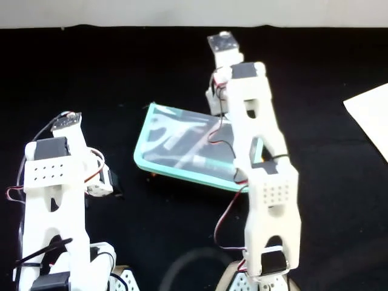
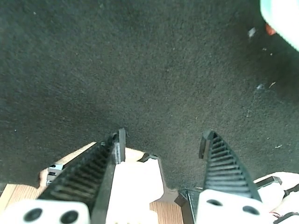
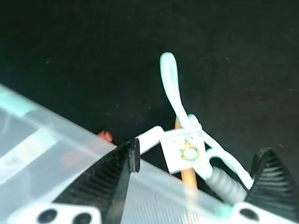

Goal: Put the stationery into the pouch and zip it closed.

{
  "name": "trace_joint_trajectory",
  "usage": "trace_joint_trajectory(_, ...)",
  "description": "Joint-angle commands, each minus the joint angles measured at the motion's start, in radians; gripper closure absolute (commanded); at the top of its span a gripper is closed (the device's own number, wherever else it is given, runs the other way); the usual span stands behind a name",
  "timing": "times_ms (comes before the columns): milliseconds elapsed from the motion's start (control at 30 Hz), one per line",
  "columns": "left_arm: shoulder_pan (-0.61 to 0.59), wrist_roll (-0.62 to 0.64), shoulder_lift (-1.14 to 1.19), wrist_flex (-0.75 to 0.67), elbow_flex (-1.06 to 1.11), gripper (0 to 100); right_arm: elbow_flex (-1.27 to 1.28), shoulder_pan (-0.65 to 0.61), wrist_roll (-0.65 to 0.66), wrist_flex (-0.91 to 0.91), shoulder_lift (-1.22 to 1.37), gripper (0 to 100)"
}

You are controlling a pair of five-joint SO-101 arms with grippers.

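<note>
A clear pouch [image 1: 182, 148] with a teal rim lies flat in the middle of the black cloth, with pale items inside it. My right gripper [image 3: 196, 161] is open over the pouch's far end, where a teal loop strap [image 3: 170, 84] and a white tag [image 3: 183, 149] with a small gold ring stick out. An orange pencil [image 3: 187, 175] lies under the tag, and a red tip [image 3: 105, 136] shows beside the pouch edge [image 3: 46, 154]. My left gripper [image 2: 163, 149] is open over bare cloth, left of the pouch, holding nothing. One pouch corner [image 2: 285, 18] shows far off.
A white sheet of paper [image 1: 373, 115] lies at the right edge of the table. The right arm [image 1: 254, 133] stretches across the pouch's right end. Black cloth [image 1: 91, 79] covers the table around the pouch.
</note>
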Motion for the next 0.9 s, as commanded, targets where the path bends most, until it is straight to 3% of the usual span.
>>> trace_joint_trajectory(0,-0.01,0.011,-0.024,-0.009,-0.007,73,-0.154,-0.001,-0.003,-0.015,0.091,62.8)
trace_joint_trajectory(167,-0.01,0.011,-0.024,-0.009,-0.007,73,-0.321,0.018,-0.003,-0.007,0.219,66.6)
trace_joint_trajectory(500,-0.01,0.012,-0.024,-0.009,-0.007,73,-0.435,0.099,-0.008,-0.007,0.328,98.5)
trace_joint_trajectory(700,-0.01,0.012,-0.024,-0.009,-0.007,73,-0.475,0.116,-0.005,0.065,0.325,99.3)
trace_joint_trajectory(867,-0.01,0.012,-0.024,-0.009,-0.007,73,-0.708,0.108,-0.009,0.197,0.325,99.3)
